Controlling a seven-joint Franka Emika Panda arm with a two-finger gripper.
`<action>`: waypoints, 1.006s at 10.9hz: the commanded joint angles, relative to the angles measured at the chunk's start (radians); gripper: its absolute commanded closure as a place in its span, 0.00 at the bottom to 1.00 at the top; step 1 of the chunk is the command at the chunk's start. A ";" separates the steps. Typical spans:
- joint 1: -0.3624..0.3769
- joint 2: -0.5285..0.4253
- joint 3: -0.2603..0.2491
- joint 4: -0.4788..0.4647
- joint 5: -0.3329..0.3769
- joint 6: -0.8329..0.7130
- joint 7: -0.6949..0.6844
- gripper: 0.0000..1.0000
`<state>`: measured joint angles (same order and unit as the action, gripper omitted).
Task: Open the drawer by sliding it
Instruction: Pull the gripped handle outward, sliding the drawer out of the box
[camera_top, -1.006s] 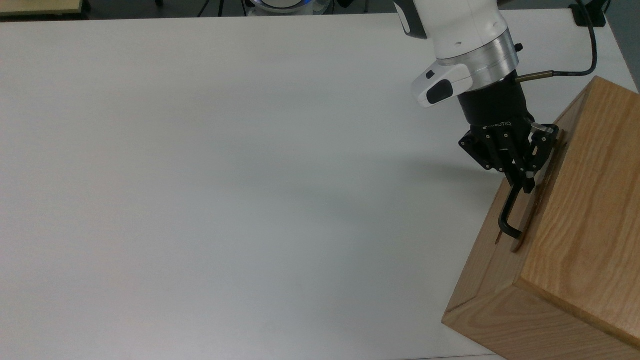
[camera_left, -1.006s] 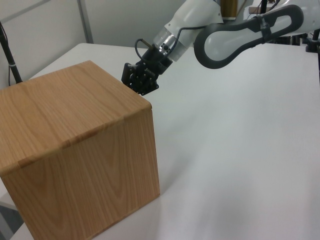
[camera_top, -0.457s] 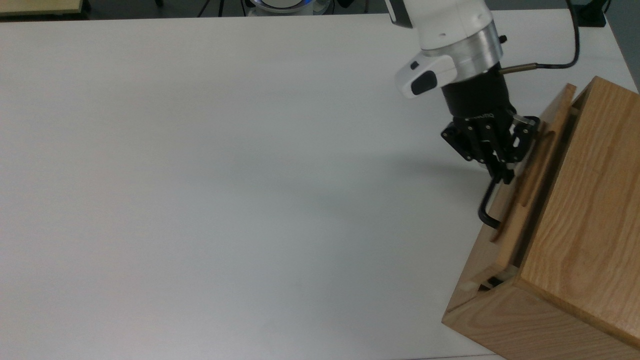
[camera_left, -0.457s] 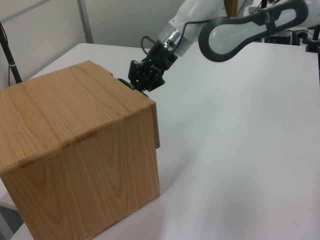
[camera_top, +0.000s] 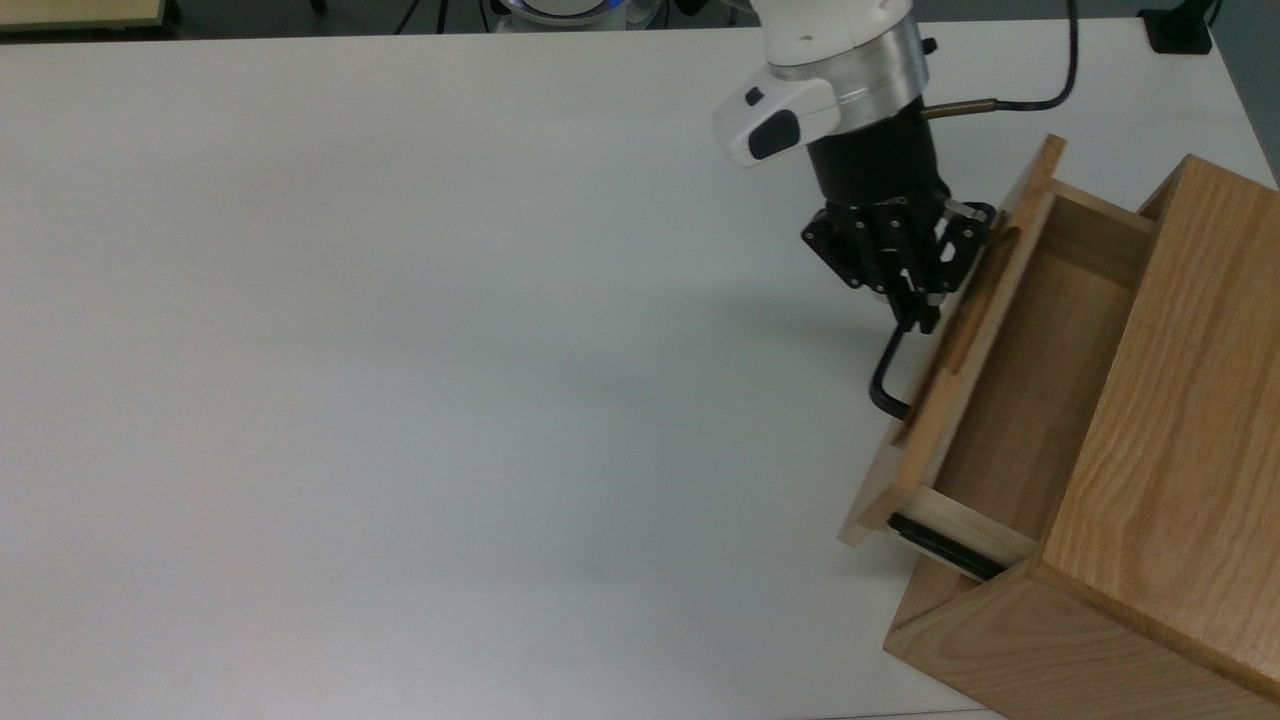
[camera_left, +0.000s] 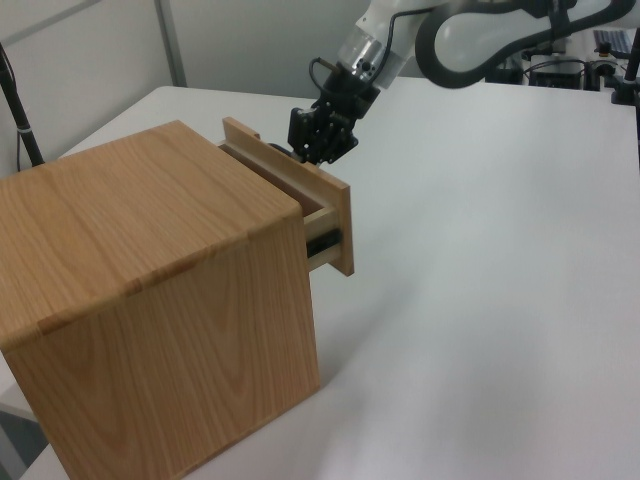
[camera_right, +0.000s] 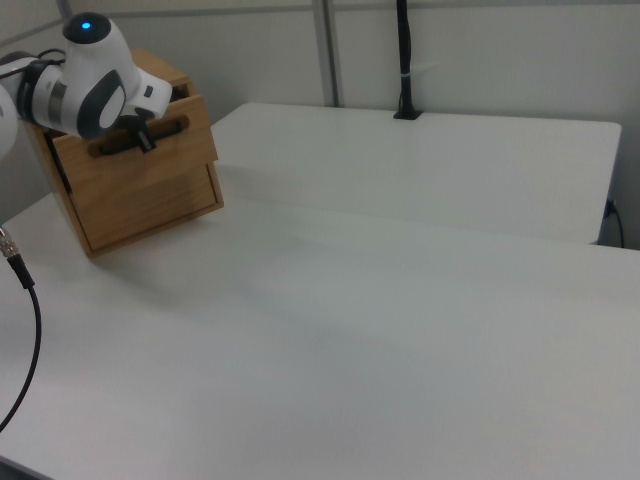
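- Drawer (camera_top: 1010, 370) at the top view's right edge, now pulled well out of the cabinet (camera_top: 1150, 480); a second ago it was barely cracked, so the task looks mostly done.
- Gripper (camera_top: 915, 310) jaws narrow, clamped on the middle of the black handle (camera_top: 885, 385).
- Tray floor and side rail (camera_top: 940, 545) exposed; how much rail travel remains is hidden.
- Table (camera_top: 400, 350) bare toward the top view's left, plenty of room to keep pulling.
- Cabinet sits near the table's corner; a hard tug might drag it.
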<state>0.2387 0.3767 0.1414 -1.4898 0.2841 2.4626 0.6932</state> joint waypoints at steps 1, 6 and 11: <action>-0.079 -0.088 0.018 -0.036 0.007 -0.098 -0.173 1.00; -0.176 -0.116 0.018 -0.033 0.007 -0.325 -0.358 1.00; -0.242 -0.166 0.015 -0.036 0.004 -0.508 -0.498 1.00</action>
<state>0.0251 0.2723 0.1558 -1.4964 0.2860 2.0111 0.2963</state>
